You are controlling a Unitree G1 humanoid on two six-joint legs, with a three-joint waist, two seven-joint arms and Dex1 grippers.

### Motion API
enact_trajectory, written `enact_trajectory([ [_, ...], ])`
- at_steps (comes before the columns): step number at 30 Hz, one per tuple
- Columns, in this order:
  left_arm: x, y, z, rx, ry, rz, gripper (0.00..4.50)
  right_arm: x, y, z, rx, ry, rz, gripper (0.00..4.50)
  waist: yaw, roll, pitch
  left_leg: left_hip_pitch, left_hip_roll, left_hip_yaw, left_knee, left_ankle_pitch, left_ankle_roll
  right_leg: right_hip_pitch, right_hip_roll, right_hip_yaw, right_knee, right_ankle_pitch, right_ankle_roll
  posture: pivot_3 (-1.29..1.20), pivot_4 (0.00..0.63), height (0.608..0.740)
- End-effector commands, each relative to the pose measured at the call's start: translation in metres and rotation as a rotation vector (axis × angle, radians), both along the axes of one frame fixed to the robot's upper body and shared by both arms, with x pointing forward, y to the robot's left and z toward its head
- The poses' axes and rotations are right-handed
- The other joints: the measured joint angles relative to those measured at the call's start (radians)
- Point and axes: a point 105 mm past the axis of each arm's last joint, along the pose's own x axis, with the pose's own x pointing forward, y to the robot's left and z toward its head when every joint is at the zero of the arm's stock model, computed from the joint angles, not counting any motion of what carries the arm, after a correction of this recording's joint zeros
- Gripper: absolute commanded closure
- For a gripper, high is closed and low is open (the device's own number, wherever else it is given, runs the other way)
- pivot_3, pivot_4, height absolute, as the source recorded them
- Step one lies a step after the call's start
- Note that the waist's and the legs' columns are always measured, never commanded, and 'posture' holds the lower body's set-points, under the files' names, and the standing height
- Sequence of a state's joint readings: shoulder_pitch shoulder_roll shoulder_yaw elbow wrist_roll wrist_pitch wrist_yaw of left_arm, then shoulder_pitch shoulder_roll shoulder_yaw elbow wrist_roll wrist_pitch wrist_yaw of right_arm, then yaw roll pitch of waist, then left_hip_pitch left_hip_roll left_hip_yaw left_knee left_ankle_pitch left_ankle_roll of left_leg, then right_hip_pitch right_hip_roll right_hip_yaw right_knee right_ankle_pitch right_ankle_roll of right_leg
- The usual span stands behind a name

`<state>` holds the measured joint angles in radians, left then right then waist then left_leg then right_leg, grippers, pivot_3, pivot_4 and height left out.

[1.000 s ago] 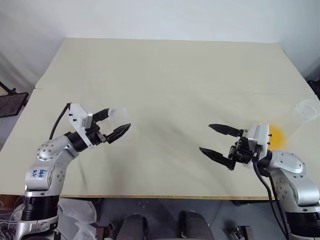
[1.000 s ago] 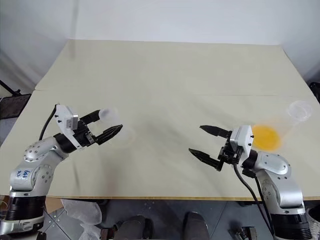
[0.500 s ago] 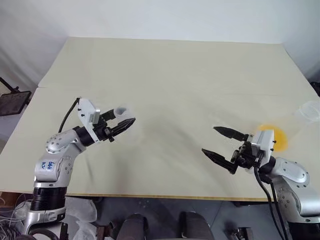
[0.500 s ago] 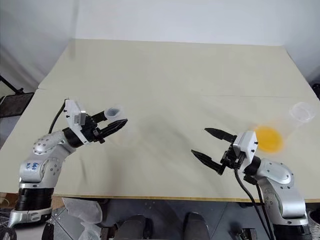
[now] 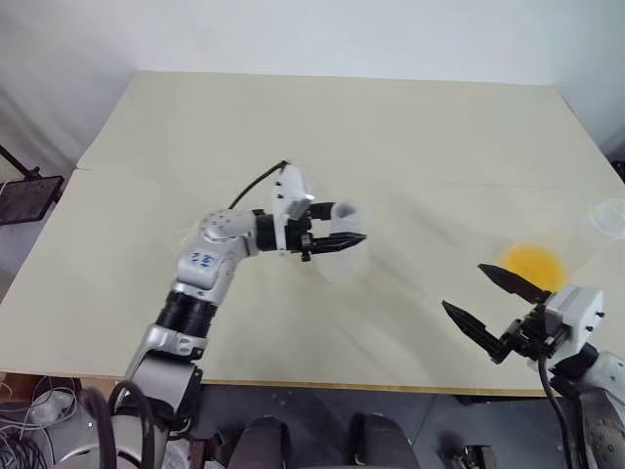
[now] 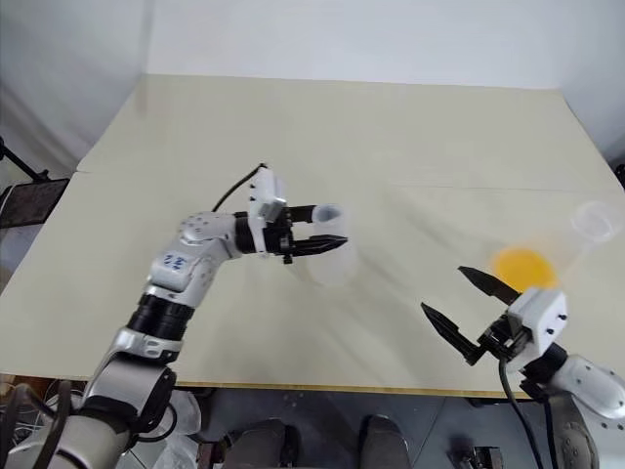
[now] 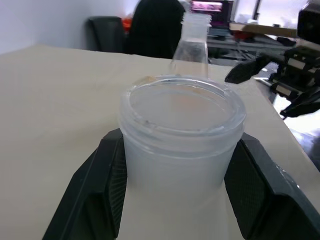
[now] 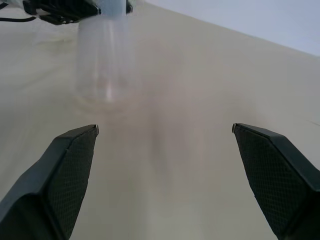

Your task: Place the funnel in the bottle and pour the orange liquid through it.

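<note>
Clear glass is what my left end effector is clamped on: the bottle, gripped by its wide short mouth, both black fingers pressed against its sides, over the middle of the tabletop, somewhat toward the near edge. I cannot tell whether its base touches the surface. My right end effector hangs near the near right corner with its fingers spread wide and nothing between them. The orange liquid sits in a narrower-necked flask standing upright by the right edge, well apart from the bottle. I see no funnel, so I judge this as the positioning step, with neither the funnel placing nor the pouring done. Next I would need to set the bottle down upright and steady in easy reach of both arms, then find the funnel; the glass is hard to see against the pale top, so I would release gently. The tabletop is a bare, pale beige board against a plain white wall, with dark chairs and a lit screen beyond it in the left wrist view.
</note>
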<state>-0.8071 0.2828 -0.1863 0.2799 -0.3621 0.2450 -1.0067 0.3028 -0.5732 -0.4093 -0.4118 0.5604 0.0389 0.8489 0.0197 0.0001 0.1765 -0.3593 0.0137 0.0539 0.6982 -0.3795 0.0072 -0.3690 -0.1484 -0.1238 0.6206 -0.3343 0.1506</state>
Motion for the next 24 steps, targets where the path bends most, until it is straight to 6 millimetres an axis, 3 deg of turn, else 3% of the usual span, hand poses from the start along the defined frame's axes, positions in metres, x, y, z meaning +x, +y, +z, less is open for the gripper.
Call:
enact_trajectory([
  [1, 0.001, -0.006, 0.003, 0.043, -0.069, -0.027, 2.14, -0.008, 0.002, 0.014, -0.013, -0.072, -0.019, 0.0, -0.002, 0.0, 0.0, 0.0, 0.0, 0.001, 0.0, 0.0, 0.0, 0.0, 0.0, 0.001, 0.0, 0.0, 0.0, 0.0, 0.15, 0.74],
  [9, -0.001, -0.015, -0.004, 0.05, -0.076, -0.066, 2.14, -0.012, 0.006, 0.014, -0.002, -0.082, -0.046, 0.0, 0.008, 0.0, 0.0, 0.0, 0.0, 0.002, 0.001, 0.0, 0.0, -0.001, 0.0, 0.003, 0.001, 0.0, 0.0, 0.0, 0.15, 0.74],
  [16, -0.003, -0.01, -0.001, 0.007, -0.049, -0.076, 0.02, -0.007, 0.007, 0.017, -0.001, -0.093, -0.038, 0.0, 0.005, 0.0, 0.0, 0.0, 0.0, 0.001, 0.001, 0.0, 0.0, -0.001, 0.0, 0.002, 0.001, 0.0, 0.0, 0.0, 0.15, 0.74],
  [24, 0.003, 0.008, 0.004, -0.059, -0.015, -0.021, 0.02, -0.001, 0.008, 0.019, -0.002, -0.097, -0.016, 0.0, 0.004, 0.0, 0.0, 0.0, 0.0, 0.001, 0.001, 0.0, 0.0, -0.001, 0.0, 0.003, 0.001, 0.0, 0.0, 0.0, 0.15, 0.74],
])
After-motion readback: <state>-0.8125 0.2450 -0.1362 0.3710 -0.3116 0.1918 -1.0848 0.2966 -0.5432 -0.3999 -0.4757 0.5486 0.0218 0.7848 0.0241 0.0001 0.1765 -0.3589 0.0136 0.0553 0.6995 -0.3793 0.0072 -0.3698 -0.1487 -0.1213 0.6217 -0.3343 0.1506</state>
